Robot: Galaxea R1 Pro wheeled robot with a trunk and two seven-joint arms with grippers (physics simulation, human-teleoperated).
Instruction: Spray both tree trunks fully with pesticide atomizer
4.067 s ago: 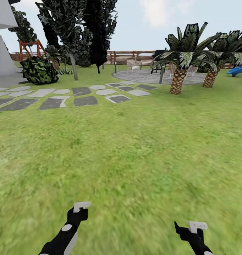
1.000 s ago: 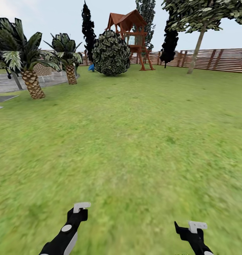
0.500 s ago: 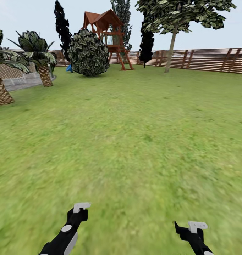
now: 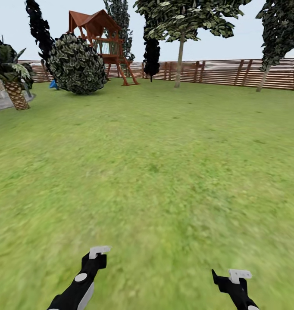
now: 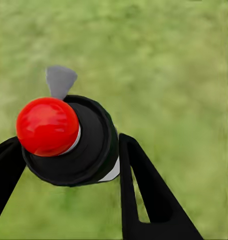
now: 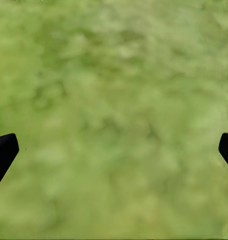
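My left gripper [image 5: 68, 142] is shut on the pesticide atomizer [image 5: 88, 145], a black round body with a red cap and a grey nozzle, held over the grass. In the head view the left gripper [image 4: 97, 255] hangs low at the left and hides the atomizer. My right gripper [image 4: 233, 275] is low on the right; its fingers [image 6: 3, 152] stand wide apart over bare grass, open. Two trees with pale trunks and dark green jagged foliage stand far off by the fence, one at centre [image 4: 179, 64] and one at the right [image 4: 263, 79].
Green lawn [image 4: 164, 172] stretches ahead to a brown slat fence [image 4: 224, 72]. A red wooden playhouse [image 4: 101, 43], a round bush [image 4: 76, 64] and thin black trees [image 4: 151, 58] stand at the back left. A palm [image 4: 13, 92] borders grey paving at the far left.
The whole view has swung to the right, so palms, bush and playhouse slid leftward and a second pale-trunked tree came in at the right. Both arms keep their pose.
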